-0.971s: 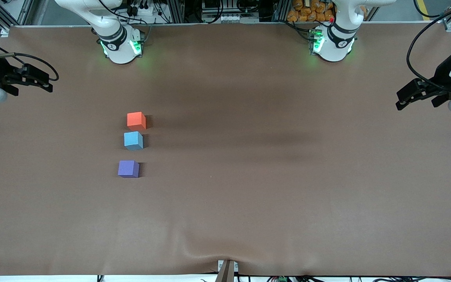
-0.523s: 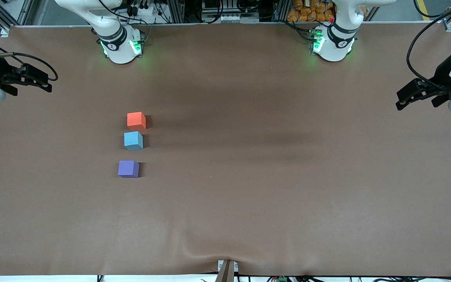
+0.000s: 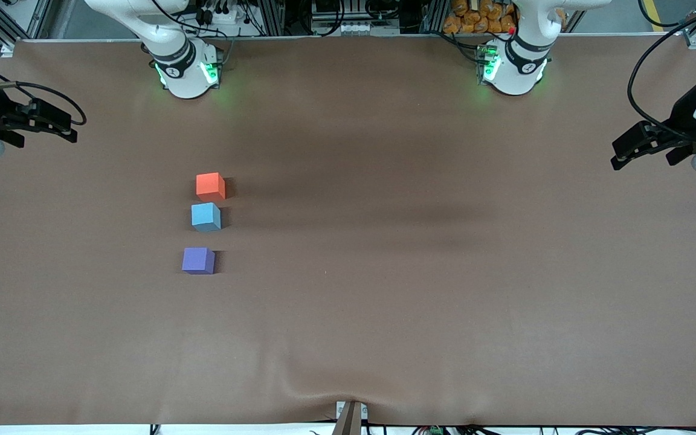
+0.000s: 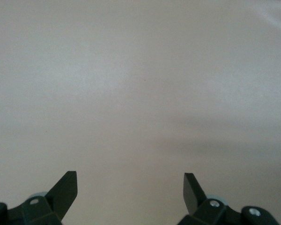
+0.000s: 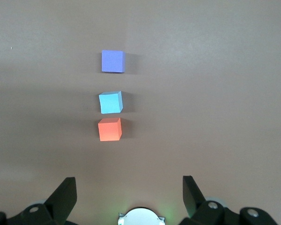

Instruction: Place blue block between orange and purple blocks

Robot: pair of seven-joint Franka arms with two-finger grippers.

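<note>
blue (image 3: 205, 217) sits between orange (image 3: 210, 186) and purple (image 3: 197, 260) | right gripper (image 3: 58, 124) edging away toward desk edge, fingers spread, empty | left gripper (image 3: 641, 145) waits at the other end, fingers spread, empty | looks done

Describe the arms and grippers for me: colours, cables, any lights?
Both arms are white with black joint bands and green lights glowing at the bases. The left gripper and right gripper are black, with dark wedge-shaped fingers. A black cable loops to each wrist.
</note>
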